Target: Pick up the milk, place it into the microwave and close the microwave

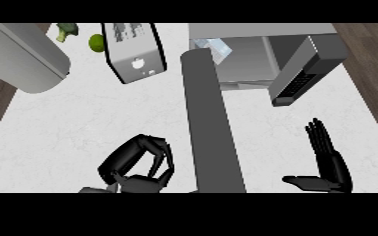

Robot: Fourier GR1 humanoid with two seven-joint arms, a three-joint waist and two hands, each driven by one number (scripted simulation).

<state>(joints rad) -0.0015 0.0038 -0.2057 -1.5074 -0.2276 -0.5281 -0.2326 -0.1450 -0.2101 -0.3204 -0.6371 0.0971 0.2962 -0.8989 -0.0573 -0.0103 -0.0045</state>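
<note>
The microwave (247, 62) stands open at the top right of the white counter (74, 120), its door (306, 72) swung out to the front from the left side of the opening. The milk (212, 47), a small pale blue-white carton, sits just inside the cavity at its left front. The long grey door (207, 120) stretches from the lower edge up to the opening, and its rounded end partly covers the carton. My left hand (140, 162) is low at the left, fingers curled, with nothing seen in it. My right hand (328, 160) rests open at the lower right, fingers up, below the control panel.
A large grey rounded body (29, 60) fills the top left corner. Broccoli (65, 31) and a lime (96, 42) lie beside it. A white slab with a dark rim (133, 50) leans left of the microwave. The counter's edge and dark floor (363, 55) run along the right.
</note>
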